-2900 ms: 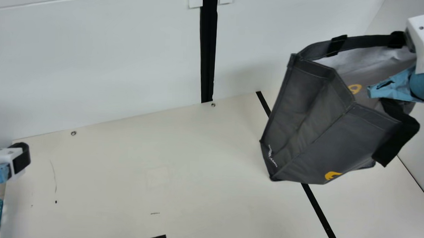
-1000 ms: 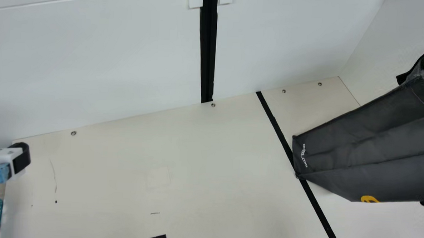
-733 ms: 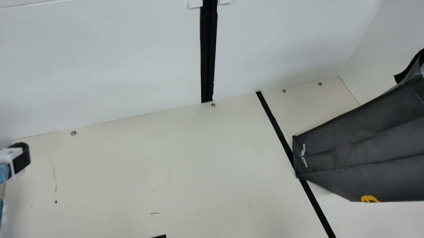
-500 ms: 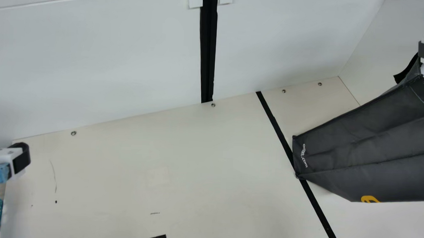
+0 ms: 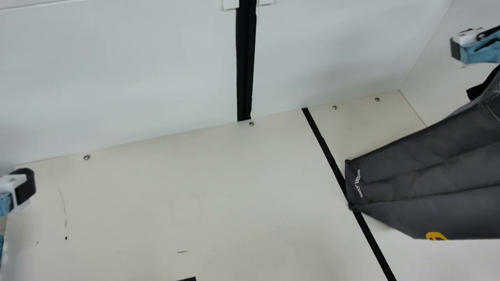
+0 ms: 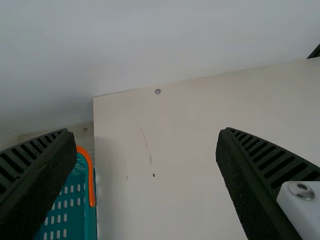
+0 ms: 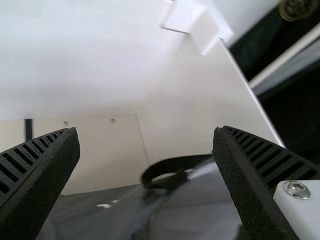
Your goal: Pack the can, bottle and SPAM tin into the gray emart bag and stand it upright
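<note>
Main view: cream table (image 5: pixel 248 182), white walls (image 5: pixel 109 75)

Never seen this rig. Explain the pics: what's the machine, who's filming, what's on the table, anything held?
It's a two-armed robot. The main view comes from a camera on the neck between the arms; each wrist view looks past that arm's own fingers. The left fingers and right fingers are spread apart, holding nothing. At the main view's right, a gray bag rests on the cream table; whether it truly stands upright I can't tell. At the left edge is a teal basket with an orange handle.
</note>
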Available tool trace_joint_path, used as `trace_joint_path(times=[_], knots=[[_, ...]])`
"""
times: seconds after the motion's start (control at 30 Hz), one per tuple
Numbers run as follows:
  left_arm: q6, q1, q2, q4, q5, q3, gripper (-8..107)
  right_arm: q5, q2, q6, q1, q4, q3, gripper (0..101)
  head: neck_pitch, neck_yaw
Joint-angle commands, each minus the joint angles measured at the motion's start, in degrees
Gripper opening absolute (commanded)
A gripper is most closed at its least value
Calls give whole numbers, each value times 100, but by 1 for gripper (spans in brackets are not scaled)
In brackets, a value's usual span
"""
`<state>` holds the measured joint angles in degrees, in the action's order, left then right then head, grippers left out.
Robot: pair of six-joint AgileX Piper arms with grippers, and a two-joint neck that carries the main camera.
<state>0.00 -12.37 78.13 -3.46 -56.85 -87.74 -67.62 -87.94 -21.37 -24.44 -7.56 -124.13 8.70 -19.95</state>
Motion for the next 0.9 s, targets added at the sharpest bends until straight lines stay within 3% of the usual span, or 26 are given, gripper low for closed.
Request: trace_joint_path(times=[0.0,0.4,0.87], knots=[[0,0,0,0,0,0,90,-29,19,46,206,42,64,95,130,-5],[0,0,0,0,0,0,90,-219,232,238,979,701,647,95,130,-5],[0,0,0,0,0,0,90,-228,706,298,1371,1762,1903,95,130,-5]])
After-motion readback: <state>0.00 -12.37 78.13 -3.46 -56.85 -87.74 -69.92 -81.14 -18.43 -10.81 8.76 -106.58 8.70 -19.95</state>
